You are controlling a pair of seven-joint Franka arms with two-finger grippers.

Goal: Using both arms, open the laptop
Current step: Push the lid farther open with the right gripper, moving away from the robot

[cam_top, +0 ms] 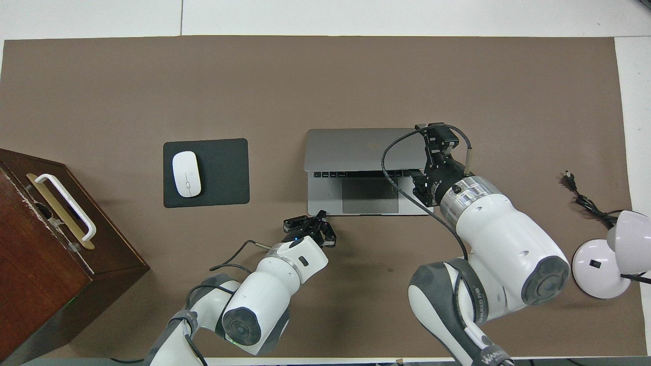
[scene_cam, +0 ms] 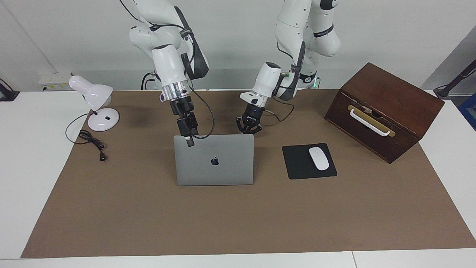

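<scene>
Brown matte mat bears the aluminium laptop [scene_cam: 215, 160], lid raised; right end effector [scene_cam: 189, 140] open near its corner, left end effector [scene_cam: 248, 128] spread.

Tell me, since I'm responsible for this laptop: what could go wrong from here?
1. The right claw is at one top corner of the laptop lid, which is already raised. Pushing from a corner might twist the lid or slip off it.
2. The left claw is open by the base's corner. I cannot tell whether it touches, and an unheld base may slide or tip.
3. The right arm's cable loops over the keyboard and could snag.
</scene>
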